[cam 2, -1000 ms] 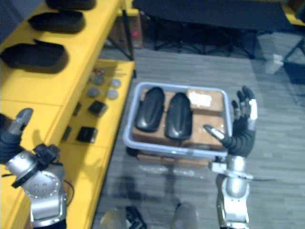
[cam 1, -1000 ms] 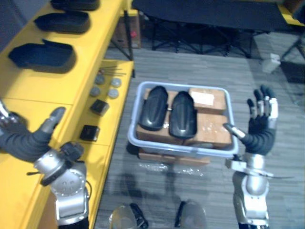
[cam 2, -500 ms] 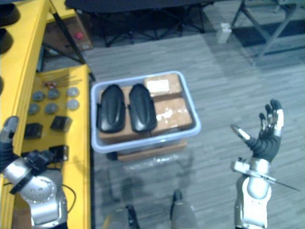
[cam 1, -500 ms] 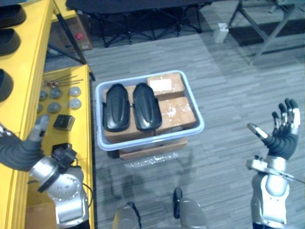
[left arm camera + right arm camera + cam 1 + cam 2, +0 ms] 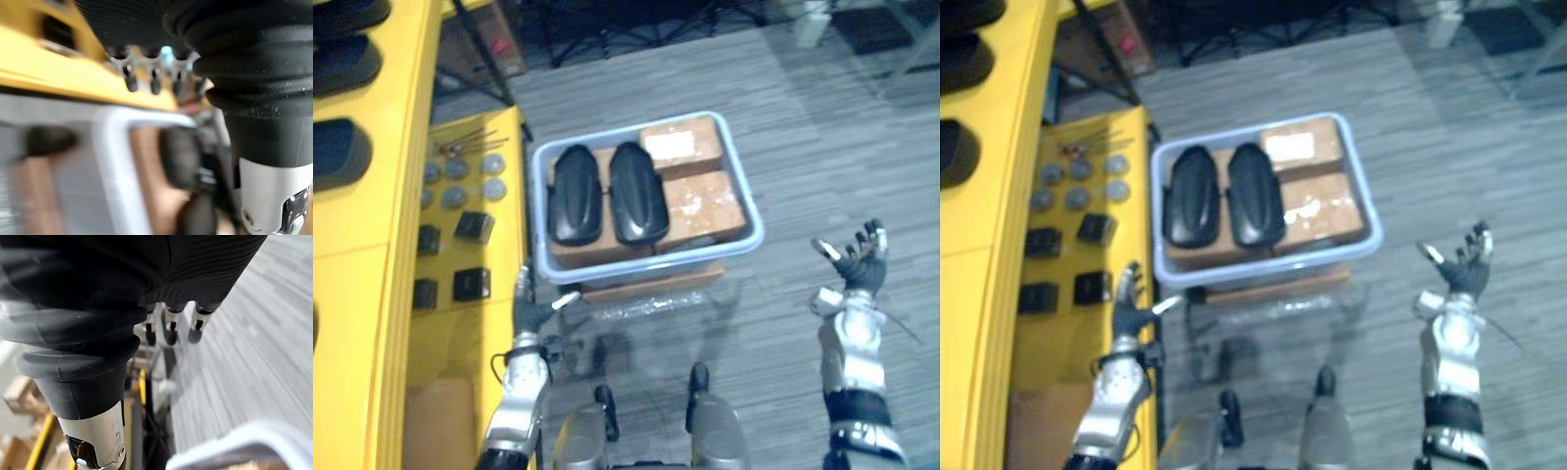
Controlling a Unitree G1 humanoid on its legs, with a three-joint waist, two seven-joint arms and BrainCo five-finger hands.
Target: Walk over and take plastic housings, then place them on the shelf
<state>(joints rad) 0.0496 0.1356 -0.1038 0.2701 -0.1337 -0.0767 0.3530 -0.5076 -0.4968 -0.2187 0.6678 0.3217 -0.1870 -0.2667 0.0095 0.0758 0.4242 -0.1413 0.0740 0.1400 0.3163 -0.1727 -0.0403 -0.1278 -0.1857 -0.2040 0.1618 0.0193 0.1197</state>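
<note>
Just ahead of the left hand (image 5: pixel 528 311), which hangs empty with its fingers loosely spread, stands a pale bin (image 5: pixel 656 260). Two black plastic housings (image 5: pixel 576 194) lie side by side in it, on the half nearer that hand, beside brown cardboard boxes (image 5: pixel 703 202). The right hand (image 5: pixel 855 269) is raised well off to the bin's other side, fingers spread, holding nothing. Outward of the left hand runs the yellow shelf (image 5: pixel 372 220), carrying a dark housing (image 5: pixel 340 157).
</note>
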